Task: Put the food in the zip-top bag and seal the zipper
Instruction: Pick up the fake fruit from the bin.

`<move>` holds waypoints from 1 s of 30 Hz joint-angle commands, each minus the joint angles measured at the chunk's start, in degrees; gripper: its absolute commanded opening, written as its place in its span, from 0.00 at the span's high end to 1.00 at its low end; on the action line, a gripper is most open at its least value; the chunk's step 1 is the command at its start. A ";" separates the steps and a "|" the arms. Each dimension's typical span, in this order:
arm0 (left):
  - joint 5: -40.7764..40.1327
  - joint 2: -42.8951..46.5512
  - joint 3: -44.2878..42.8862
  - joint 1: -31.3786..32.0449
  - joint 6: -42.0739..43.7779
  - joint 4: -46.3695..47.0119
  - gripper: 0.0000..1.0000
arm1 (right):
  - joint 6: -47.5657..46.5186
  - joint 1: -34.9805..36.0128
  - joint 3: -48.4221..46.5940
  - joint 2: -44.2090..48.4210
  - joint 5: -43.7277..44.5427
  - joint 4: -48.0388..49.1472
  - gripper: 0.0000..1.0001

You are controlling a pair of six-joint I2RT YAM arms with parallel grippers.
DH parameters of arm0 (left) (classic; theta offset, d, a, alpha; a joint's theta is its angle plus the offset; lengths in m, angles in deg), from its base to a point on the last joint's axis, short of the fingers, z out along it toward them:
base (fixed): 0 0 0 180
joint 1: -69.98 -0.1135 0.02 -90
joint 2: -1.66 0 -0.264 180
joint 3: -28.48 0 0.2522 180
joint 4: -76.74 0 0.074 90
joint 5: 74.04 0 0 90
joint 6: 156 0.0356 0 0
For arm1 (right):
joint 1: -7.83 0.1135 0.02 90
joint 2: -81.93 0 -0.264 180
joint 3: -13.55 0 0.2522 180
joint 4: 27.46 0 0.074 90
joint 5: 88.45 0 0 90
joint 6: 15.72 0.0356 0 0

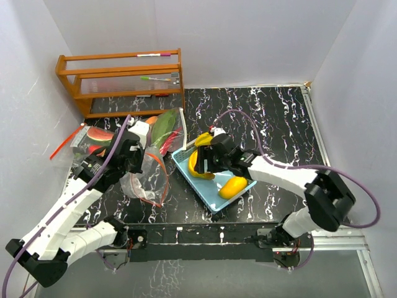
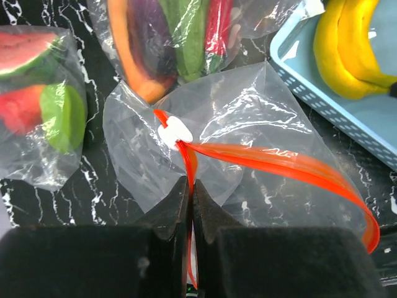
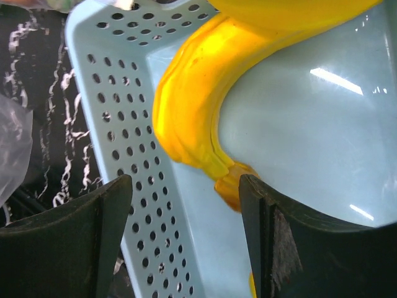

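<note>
My left gripper (image 2: pixel 191 186) is shut on the orange zipper strip (image 2: pixel 279 164) of an empty clear zip-top bag (image 2: pixel 248 105), just below its white slider (image 2: pixel 175 131). From above, this gripper (image 1: pixel 133 158) sits at the bag (image 1: pixel 146 181). My right gripper (image 3: pixel 186 183) stands open low over the light-blue basket (image 3: pixel 124 93). Its left finger is outside the perforated wall and its right finger is beside the stem of the yellow bananas (image 3: pixel 192 105). In the top view that gripper (image 1: pixel 208 160) is over the bananas (image 1: pixel 197 162), and a yellow mango (image 1: pixel 232 186) lies in the basket (image 1: pixel 186 155).
Two other clear bags hold food: one with watermelon and a green piece (image 2: pixel 37 93), one with aubergine, orange, green and red pieces (image 2: pixel 173 37). A wooden rack (image 1: pixel 121 81) with pens stands at the back left. White walls close in the table.
</note>
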 commanded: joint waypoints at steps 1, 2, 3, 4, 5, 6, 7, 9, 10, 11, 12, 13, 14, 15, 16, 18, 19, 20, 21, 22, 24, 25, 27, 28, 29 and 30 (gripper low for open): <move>2.27 0.88 0.96 -0.02 -0.73 4.99 1.00 | 1.43 1.30 -4.77 -5.06 1.67 7.19 0.27; 2.58 0.89 1.33 0.00 -0.75 5.44 1.00 | 1.69 1.50 -5.65 -6.59 2.10 7.24 0.26; 3.19 0.88 1.63 -0.02 -0.83 5.79 1.00 | 1.81 1.67 -6.46 -8.22 2.20 7.31 0.25; 3.73 0.97 1.90 -0.03 -0.88 6.07 1.00 | 1.85 1.80 -7.28 -9.68 2.08 7.57 0.25; 4.25 1.06 2.26 -0.01 -0.96 6.49 1.00 | 1.75 2.01 -7.97 -10.98 1.67 8.03 0.24; 4.66 1.22 2.51 -0.02 -1.05 6.85 1.00 | 1.85 2.27 -8.58 -12.14 1.55 8.45 0.23; 5.05 1.30 2.85 -0.03 -1.18 7.13 1.00 | 1.98 2.48 -9.24 -13.21 1.59 8.63 0.23; 5.81 1.39 3.37 -0.03 -1.49 7.50 1.00 | 2.43 2.72 -10.52 -15.76 3.08 8.26 0.22; 6.20 1.43 3.66 -0.03 -1.55 7.68 1.00 | 2.59 2.85 -11.10 -16.71 4.10 7.65 0.22; 6.56 1.57 4.01 0.02 -1.66 7.89 1.00 | 2.89 2.96 -11.60 -17.75 5.27 6.76 0.22; 6.81 1.58 4.20 0.00 -1.72 8.00 1.00 | 3.10 3.09 -12.04 -18.58 6.43 5.59 0.22; 6.91 1.64 4.26 0.03 -1.81 8.09 1.00 | 3.23 3.21 -12.28 -18.82 7.48 4.76 0.23; 6.97 1.75 4.31 -0.02 -1.78 8.02 1.00 | 3.32 3.28 -12.27 -20.10 7.97 4.26 0.24; 6.95 1.75 4.28 -0.03 -1.82 7.97 1.00 | 3.29 3.36 -12.15 -20.54 8.16 3.80 0.28; 6.71 1.84 4.27 -0.02 -1.72 8.01 1.00 | 3.05 3.40 -11.98 -20.49 8.09 3.40 0.36; 6.26 1.90 4.19 -0.03 -1.46 8.01 1.00 | 2.47 3.57 -11.58 -19.61 8.22 2.29 0.57; 6.10 1.87 4.11 -0.03 -1.42 8.01 1.00 | 2.03 3.65 -11.29 -17.94 8.28 1.72 0.64; 5.98 1.86 4.02 -0.03 -1.33 8.09 1.00 | 1.54 3.74 -11.07 -16.57 8.35 1.21 0.68; 5.91 1.76 4.01 -0.03 -1.32 8.20 1.00 | 0.94 3.83 -10.89 -15.08 8.44 0.52 0.70; 5.96 1.64 4.01 0.01 -1.39 8.39 1.00 | 0.01 3.92 -10.71 -13.56 8.16 -0.04 0.70; 5.94 1.27 4.14 0.02 -1.41 8.81 1.00 | -1.92 3.94 -10.44 -10.32 6.76 -1.27 0.71; 5.89 1.02 4.29 -0.02 -1.45 8.99 1.00 | -3.20 3.94 -10.23 -8.84 5.44 -1.54 0.71; 5.69 0.41 4.43 -0.02 -1.34 9.35 1.00 | -4.84 3.94 -10.14 -5.78 3.19 -3.19 0.71; 5.58 -0.06 4.37 0.02 -1.32 9.46 1.00 | -5.68 3.94 -9.98 -4.32 1.70 -4.03 0.71; 5.48 -0.31 4.24 0.00 -1.32 9.52 1.00 | -6.52 3.94 -9.74 -2.75 0.08 -4.67 0.71; 5.42 -0.72 4.10 -0.02 -1.37 9.63 1.00 | -7.10 3.94 -9.38 -1.29 -1.57 -5.12 0.71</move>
